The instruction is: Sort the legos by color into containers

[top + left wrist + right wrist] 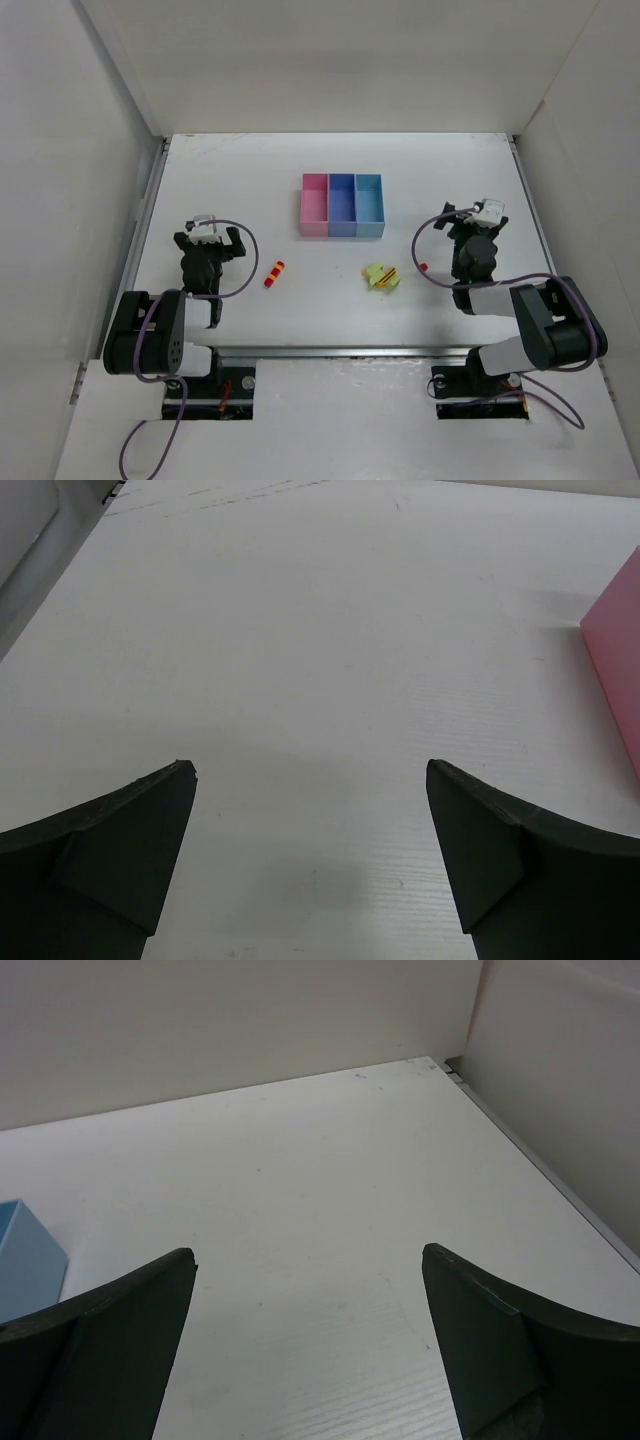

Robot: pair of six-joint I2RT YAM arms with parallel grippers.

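Observation:
Three joined bins stand at the table's middle back: pink [315, 205], medium blue [342, 204], light blue [369, 205]. A red and yellow-orange lego clump [274, 273] lies left of centre. A lime yellow-green clump with red and orange bits [381, 276] lies right of centre. A tiny red lego [423, 266] lies just left of the right arm. My left gripper [310, 770] is open and empty over bare table, the pink bin's wall [618, 670] at its right. My right gripper [308, 1255] is open and empty, the light blue bin's corner [28, 1245] at its left.
White walls enclose the table on the left, back and right. A metal rail [340, 352] runs along the near edge between the arm bases. The right wall meets the table near my right gripper [540, 1150].

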